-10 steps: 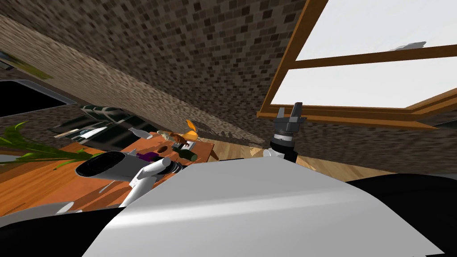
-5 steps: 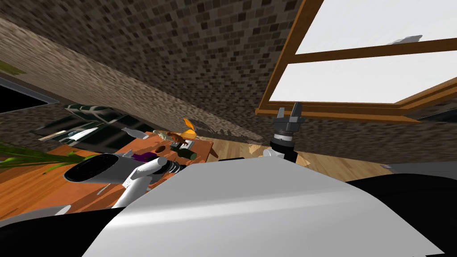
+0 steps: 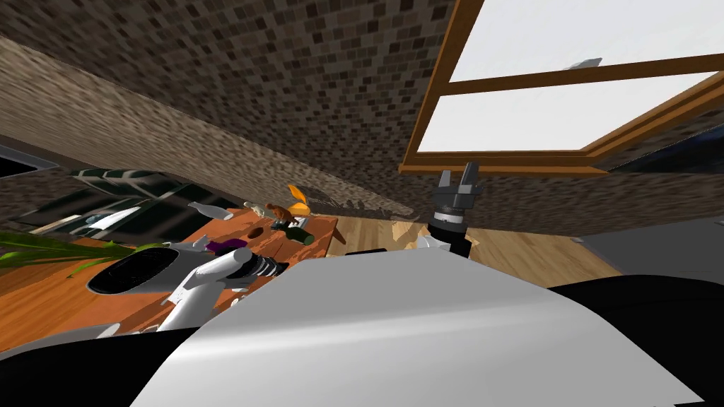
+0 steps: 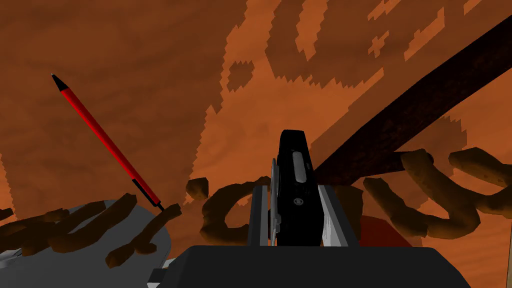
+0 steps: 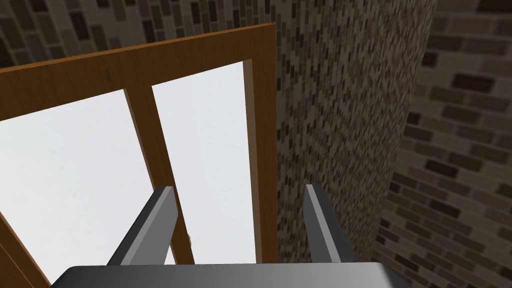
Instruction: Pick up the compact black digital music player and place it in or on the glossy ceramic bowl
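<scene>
My left gripper (image 4: 295, 192) is shut on a small black music player (image 4: 296, 175), which stands on edge between the fingers above an orange-brown wooden table (image 4: 150, 75). In the head view the left arm reaches over that table (image 3: 42, 297), its dark wrist (image 3: 269, 267) just right of a grey bowl with a dark inside (image 3: 134, 272). In the left wrist view, a grey rounded surface (image 4: 70, 250) lies close beside the gripper. My right gripper (image 3: 458, 173) is raised in front of the window, open and holding nothing (image 5: 240, 192).
A red pen (image 4: 107, 142) and brown curved pieces (image 4: 230, 215) lie on the table near the left gripper. At the table's far end are a dark green bottle (image 3: 300, 237), a white bottle (image 3: 208, 210) and small orange and brown things (image 3: 293, 205). Green plant leaves (image 3: 49, 247) reach in from the left.
The whole head view has swung, so I have turned: table, bowl and plant slid toward the left and the window shifted left. The right arm keeps its pose.
</scene>
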Tool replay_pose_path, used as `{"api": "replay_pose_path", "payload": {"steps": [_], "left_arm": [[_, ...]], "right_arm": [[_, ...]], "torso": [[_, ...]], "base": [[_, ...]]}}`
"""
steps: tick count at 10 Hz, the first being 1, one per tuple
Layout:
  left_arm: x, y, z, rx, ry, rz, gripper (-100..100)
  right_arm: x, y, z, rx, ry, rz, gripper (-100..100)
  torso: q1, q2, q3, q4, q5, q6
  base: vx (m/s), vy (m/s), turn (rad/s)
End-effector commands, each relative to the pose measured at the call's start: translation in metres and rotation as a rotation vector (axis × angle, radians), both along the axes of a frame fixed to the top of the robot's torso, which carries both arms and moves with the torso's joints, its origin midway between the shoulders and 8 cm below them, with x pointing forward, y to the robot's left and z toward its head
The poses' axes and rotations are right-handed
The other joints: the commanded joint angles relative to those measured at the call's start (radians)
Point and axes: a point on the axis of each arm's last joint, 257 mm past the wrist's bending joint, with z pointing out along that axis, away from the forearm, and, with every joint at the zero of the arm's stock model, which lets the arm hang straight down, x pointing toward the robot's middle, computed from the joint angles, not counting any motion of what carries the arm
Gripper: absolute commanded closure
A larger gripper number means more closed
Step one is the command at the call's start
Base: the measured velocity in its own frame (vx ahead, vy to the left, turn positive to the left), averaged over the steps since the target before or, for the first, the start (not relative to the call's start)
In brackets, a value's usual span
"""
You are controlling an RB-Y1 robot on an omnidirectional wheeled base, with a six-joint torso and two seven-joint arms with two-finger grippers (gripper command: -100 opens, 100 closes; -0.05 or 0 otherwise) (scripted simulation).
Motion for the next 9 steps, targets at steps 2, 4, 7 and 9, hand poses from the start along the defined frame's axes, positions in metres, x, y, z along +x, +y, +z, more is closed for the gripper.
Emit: {"api": "replay_pose_path", "payload": {"steps": [2, 4, 7, 9], "left_arm": [[-0.004, 0.013, 0.018, 0.003, 0.008, 0.027, 100], [-0.005, 0.023, 0.033, 0.002, 0.006, 0.044, 100], [-0.005, 0.034, 0.056, -0.002, 0.003, 0.064, 100], [-0.005, 0.041, 0.071, -0.005, 0.000, 0.075, 100]], "right_arm": [[0.000, 0.000, 0.000, 0.000, 0.000, 0.000, 0], [0.000, 0.000, 0.000, 0.000, 0.000, 0.000, 0], [0.000, 0.000, 0.000, 0.000, 0.000, 0.000, 0], [0.000, 0.000, 0.000, 0.000, 0.000, 0.000, 0]], "torso": [[0.002, 0.004, 0.002, 0.000, -0.002, -0.004], [0.002, 0.008, 0.004, 0.000, -0.005, -0.011], [0.008, 0.017, 0.010, 0.002, -0.011, -0.021], [0.008, 0.023, 0.013, 0.003, -0.014, -0.028]], "base": [[-0.196, 0.067, -0.061], [-0.175, 0.020, -0.058], [-0.222, 0.074, -0.079], [-0.200, 0.046, -0.062]]}}
